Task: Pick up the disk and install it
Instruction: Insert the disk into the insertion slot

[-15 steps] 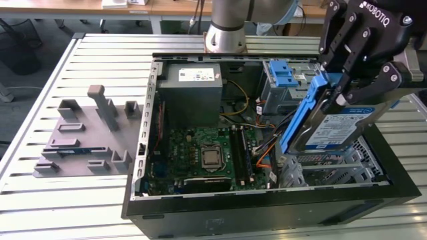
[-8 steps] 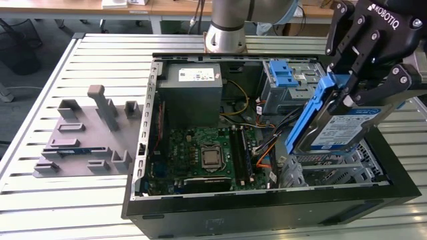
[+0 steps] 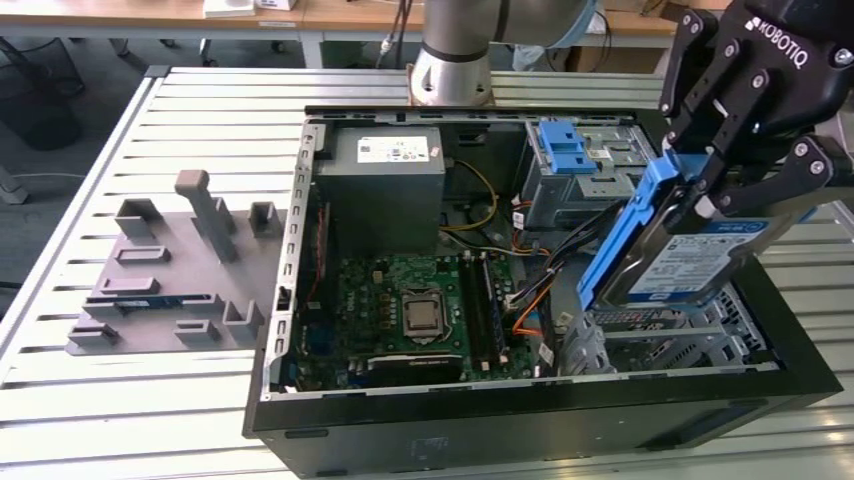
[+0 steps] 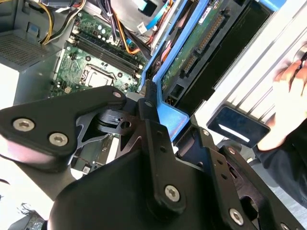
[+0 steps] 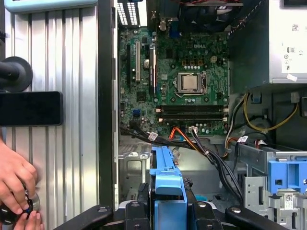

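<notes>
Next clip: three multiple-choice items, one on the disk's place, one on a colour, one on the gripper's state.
1. Where is the disk?
A) flat on the table
B) held above the open computer case, at the exterior view's right
C) fully seated in its bay

2. What colour is the bracket around the disk?
A) red
B) blue
C) yellow

3. What is the gripper's state?
A) open, clear of everything
B) shut on a cable
C) shut on the disk

Answers: 1 B, it hangs tilted over the case; 2 B, a blue frame edges it; 3 C, it clamps the disk.
</notes>
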